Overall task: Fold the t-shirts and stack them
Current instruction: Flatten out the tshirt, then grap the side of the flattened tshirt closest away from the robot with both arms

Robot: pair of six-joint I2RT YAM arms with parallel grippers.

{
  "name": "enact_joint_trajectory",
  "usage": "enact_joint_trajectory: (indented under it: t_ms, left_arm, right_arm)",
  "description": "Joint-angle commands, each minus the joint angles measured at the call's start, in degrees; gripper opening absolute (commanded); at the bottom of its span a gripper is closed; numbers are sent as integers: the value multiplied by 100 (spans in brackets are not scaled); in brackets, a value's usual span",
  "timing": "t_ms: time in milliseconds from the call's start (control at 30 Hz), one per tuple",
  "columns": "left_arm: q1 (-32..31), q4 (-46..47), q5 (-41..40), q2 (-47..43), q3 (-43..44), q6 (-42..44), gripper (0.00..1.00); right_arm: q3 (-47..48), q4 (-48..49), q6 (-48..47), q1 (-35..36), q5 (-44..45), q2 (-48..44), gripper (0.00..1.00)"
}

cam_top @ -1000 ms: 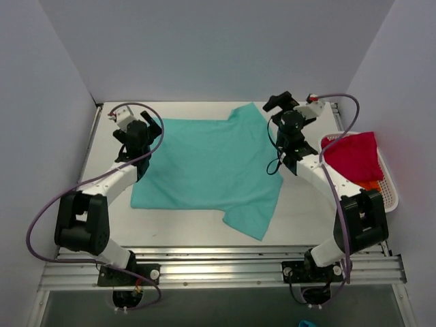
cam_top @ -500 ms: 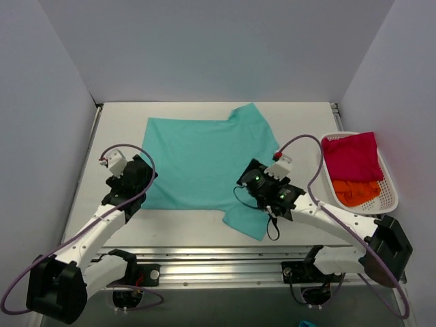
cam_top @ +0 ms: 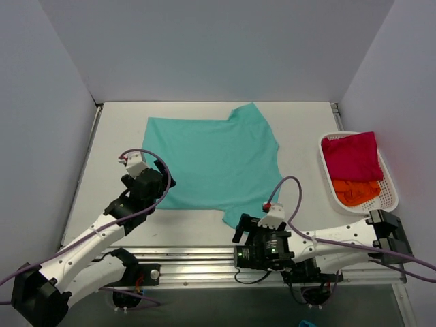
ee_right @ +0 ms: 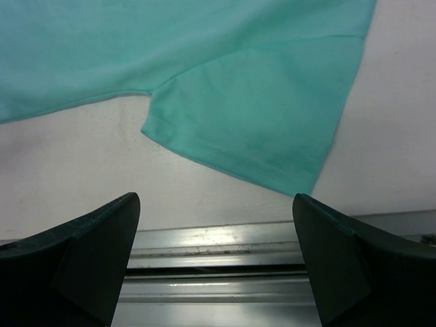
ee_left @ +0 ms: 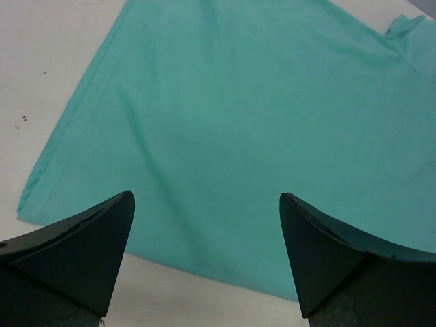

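A teal t-shirt (cam_top: 211, 160) lies spread flat on the table, one sleeve (cam_top: 248, 221) pointing at the near edge. A crimson-pink t-shirt (cam_top: 351, 155) and an orange one (cam_top: 355, 193) sit bunched in the white basket. My left gripper (cam_top: 158, 187) hovers open over the teal shirt's near left hem (ee_left: 204, 252), nothing between its fingers (ee_left: 206, 196). My right gripper (cam_top: 257, 235) hangs open over the near rail, just short of the sleeve (ee_right: 266, 122), its fingers (ee_right: 216, 197) empty.
The white mesh basket (cam_top: 393, 191) stands at the table's right edge. A metal rail (cam_top: 204, 259) runs along the near edge under my right gripper. Grey walls close in the left, back and right sides.
Both arms have pulled back from the far side of the shirt to the near edge. The right gripper has dropped to the rail; the left has come over the hem. The shirt has not moved.
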Motion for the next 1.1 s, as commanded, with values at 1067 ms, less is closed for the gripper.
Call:
enact_joint_trajectory:
  t_ms: [1067]
  left_arm:
    - [-417,-1954,-865,819,612,-1175,96]
  right_arm:
    - [-1150,2162,-2013,-2578,-2522,-74,84]
